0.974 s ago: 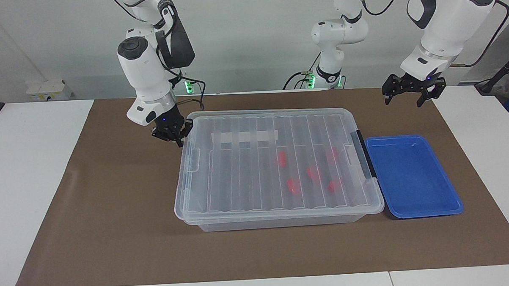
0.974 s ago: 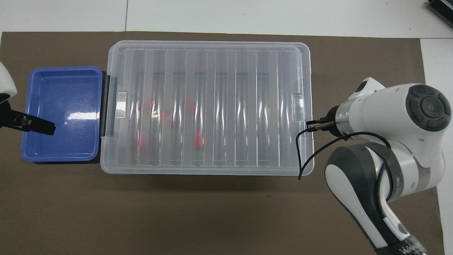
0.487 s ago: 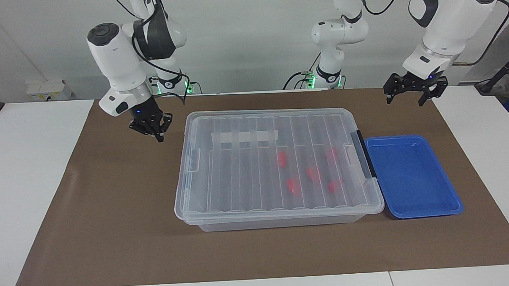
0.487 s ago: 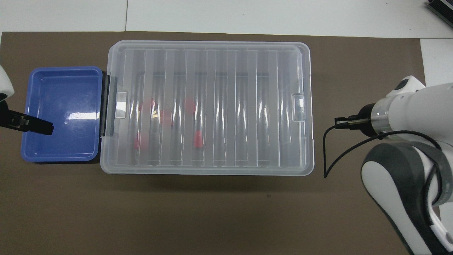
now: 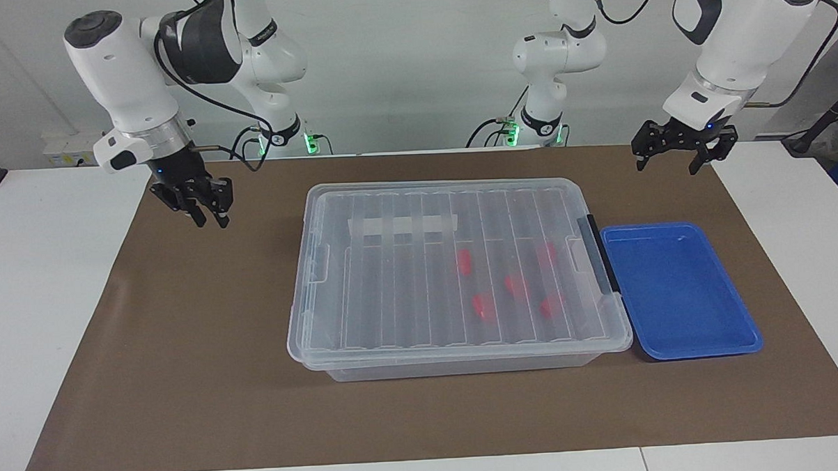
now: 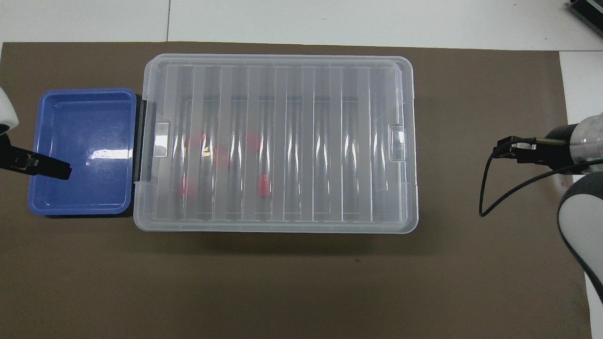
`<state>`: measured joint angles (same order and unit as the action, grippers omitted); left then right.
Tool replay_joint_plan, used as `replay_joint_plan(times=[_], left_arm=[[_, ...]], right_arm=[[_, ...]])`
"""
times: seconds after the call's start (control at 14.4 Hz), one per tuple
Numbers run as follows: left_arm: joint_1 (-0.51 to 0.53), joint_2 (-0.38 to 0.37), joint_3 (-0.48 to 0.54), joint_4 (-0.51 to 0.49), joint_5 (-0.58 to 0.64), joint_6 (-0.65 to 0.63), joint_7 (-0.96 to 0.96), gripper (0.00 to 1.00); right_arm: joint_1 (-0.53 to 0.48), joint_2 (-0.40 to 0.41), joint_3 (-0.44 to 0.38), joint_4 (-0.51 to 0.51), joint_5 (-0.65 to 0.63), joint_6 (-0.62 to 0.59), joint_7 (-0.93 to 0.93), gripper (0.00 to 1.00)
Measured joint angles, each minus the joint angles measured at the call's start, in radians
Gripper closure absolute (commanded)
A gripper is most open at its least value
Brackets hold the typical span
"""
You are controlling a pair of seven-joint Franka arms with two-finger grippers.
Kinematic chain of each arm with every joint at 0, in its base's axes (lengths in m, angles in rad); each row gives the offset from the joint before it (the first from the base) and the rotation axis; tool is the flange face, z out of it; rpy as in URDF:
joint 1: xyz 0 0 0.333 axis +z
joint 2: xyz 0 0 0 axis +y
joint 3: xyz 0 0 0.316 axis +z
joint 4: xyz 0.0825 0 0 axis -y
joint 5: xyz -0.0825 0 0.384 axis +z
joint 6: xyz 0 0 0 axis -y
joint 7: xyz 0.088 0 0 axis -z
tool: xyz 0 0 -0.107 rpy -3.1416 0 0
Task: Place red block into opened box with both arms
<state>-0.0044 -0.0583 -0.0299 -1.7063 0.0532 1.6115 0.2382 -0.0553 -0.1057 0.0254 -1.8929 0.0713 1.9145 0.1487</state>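
Swinging clear of the box (image 5: pixel 455 269), the right end effector (image 5: pixel 205 211) has travelled from the lid's corner to the upper left of the facing frame, where it hangs over bare brown mat, its fingers slightly apart and holding nothing. At upper right the left end effector (image 5: pixel 674 158) waits, fingers spread wide, above the mat near the blue tray (image 5: pixel 679 292). Five red blocks (image 5: pixel 483 306) lie inside the box at centre frame, under its ribbed lid, which is seated.

Seen from overhead, the blocks (image 6: pixel 264 184) show through the lid (image 6: pixel 282 141) toward its left half; the empty tray (image 6: pixel 80 150) touches the box's black handle at left. The left end effector (image 6: pixel 52 168) shows over the tray's edge; the right arm's wrist enters at the right margin.

Judged from this, the loading is done and the arms appear to be retiring; nothing further seems called for beyond parking clear of the bench.
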Motion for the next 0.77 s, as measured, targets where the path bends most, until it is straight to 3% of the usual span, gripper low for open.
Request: replay_joint_plan(times=[0.42, 0.77], left_arm=[[0.000, 0.000, 0.000, 0.000, 0.000, 0.000, 0.000, 0.00], [0.000, 0.000, 0.000, 0.000, 0.000, 0.000, 0.000, 0.00]], right_arm=[[-0.002, 0.058, 0.006, 0.221, -0.100, -0.227, 0.001, 0.00], [-0.004, 0.074, 0.009, 0.238, -0.098, -0.277, 0.003, 0.00]])
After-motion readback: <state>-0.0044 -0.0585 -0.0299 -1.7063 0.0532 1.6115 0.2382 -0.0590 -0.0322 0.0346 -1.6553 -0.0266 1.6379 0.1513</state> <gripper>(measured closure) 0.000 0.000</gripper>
